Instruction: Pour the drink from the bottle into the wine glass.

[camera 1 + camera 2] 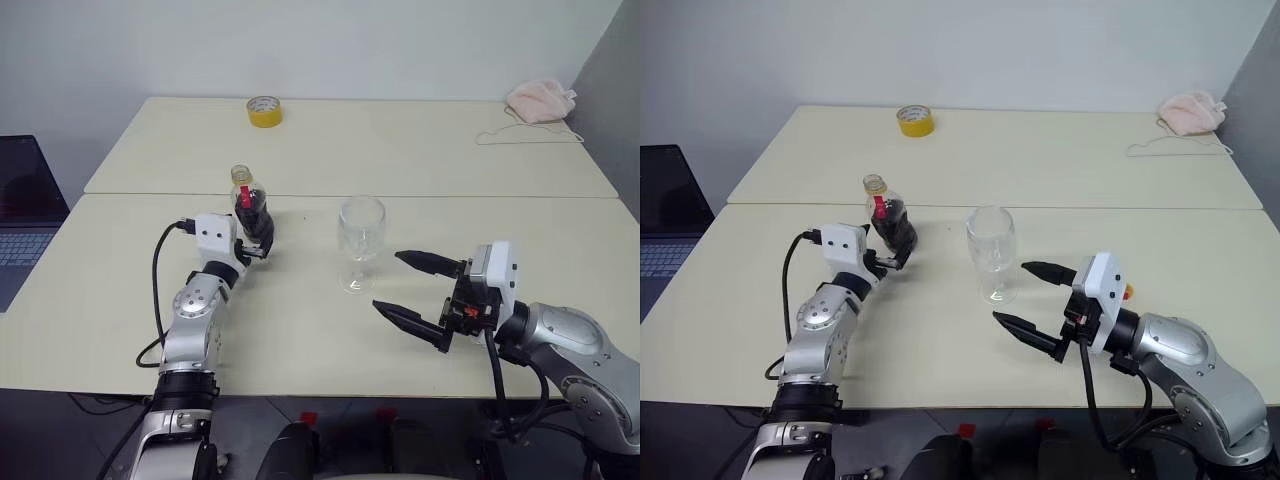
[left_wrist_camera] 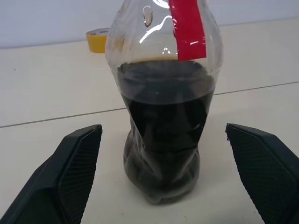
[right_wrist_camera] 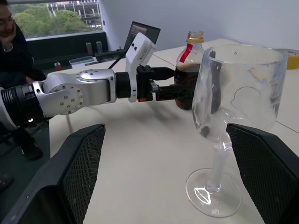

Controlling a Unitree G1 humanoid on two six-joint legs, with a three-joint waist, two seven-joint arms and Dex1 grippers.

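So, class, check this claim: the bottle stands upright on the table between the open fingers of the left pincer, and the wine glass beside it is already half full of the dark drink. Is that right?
Not quite. The wine glass is empty; the right wrist view shows it clear through. The dark drink is in the bottle, which does stand upright between the open fingers of the left pincer.

One bottle (image 1: pixel 252 212), one wine glass (image 1: pixel 360 243).

Showing as clear plastic: bottle (image 2: pixel 163 116), carrying red label strip (image 2: pixel 188 28), holding near-black drink (image 2: pixel 163 140). Appearing colourless: wine glass (image 1: pixel 360 240). Reading pale cream: bench (image 1: pixel 400 150); yellow: tape roll (image 1: pixel 264 111); pink: cloth (image 1: pixel 540 100).
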